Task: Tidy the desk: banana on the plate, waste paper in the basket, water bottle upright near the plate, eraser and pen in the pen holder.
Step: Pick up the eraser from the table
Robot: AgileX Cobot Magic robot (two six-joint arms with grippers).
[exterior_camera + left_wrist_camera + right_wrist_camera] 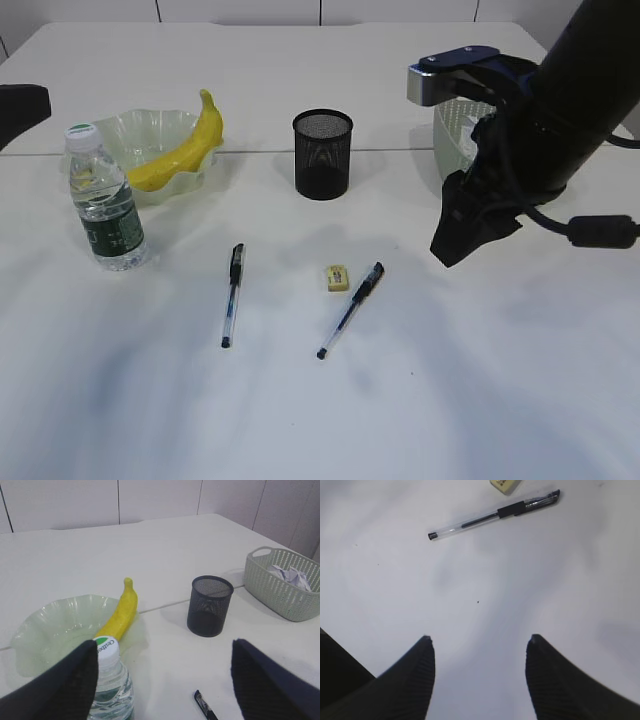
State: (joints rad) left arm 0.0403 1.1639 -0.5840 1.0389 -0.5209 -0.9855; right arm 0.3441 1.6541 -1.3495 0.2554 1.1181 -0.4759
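My right gripper has its fingers spread apart with nothing between them, hanging over bare table. Just ahead of it in the wrist view lies a pen, flat on the table, with the eraser right beside its capped end. My left gripper is spread wide too, empty, with the water bottle standing upright just under its left finger. Out front I see the bottle next to the plate, and the banana already resting on that plate, its tip poking over the rim. The mesh pen holder stands mid-table, upright; I can't see inside it. A second pen lies flat between bottle and eraser. Crumpled waste paper sits inside the basket at the right.
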